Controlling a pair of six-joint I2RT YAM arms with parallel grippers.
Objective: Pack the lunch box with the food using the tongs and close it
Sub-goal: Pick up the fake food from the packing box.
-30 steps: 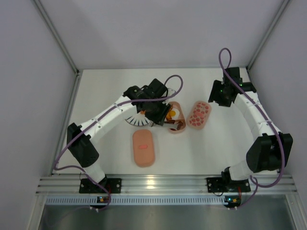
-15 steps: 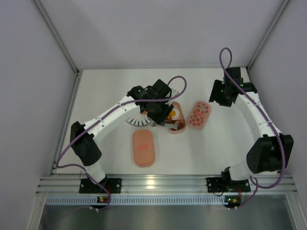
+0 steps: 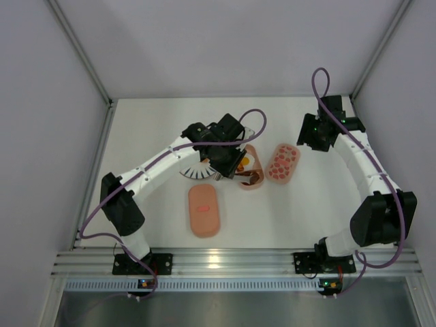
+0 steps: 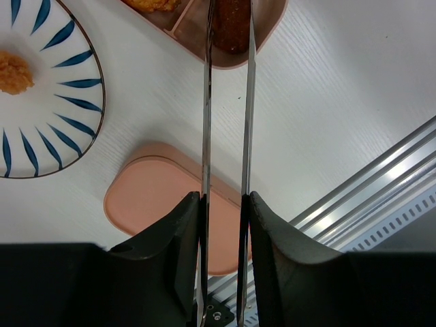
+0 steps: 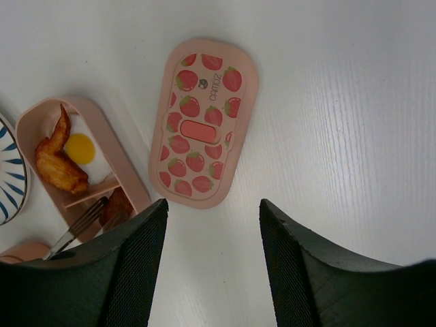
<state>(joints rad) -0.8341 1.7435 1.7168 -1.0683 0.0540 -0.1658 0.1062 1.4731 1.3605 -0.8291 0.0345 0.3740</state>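
Observation:
My left gripper (image 4: 223,197) is shut on the slim metal tongs (image 4: 207,122), whose two arms reach out over the near end of the pink lunch box tray (image 4: 266,37). A dark brown food piece (image 4: 230,27) lies between the arms in that tray's end compartment; I cannot tell whether they pinch it. In the right wrist view the tray (image 5: 109,143) holds a chicken wing (image 5: 58,163) and a fried egg (image 5: 80,148). My right gripper (image 5: 212,208) hangs open and holds nothing, above the table just short of the strawberry lid (image 5: 204,122).
A striped round plate (image 4: 61,88) left of the tray carries an orange piece (image 4: 13,71). The plain pink lid (image 3: 204,210) lies near the front, below the left gripper (image 3: 228,163). The right gripper (image 3: 310,139) stays at the back right. Metal rails edge the table's front.
The left arm has barely moved, keeping the tongs over the tray, and their arms have drawn closer together. The right arm has not moved.

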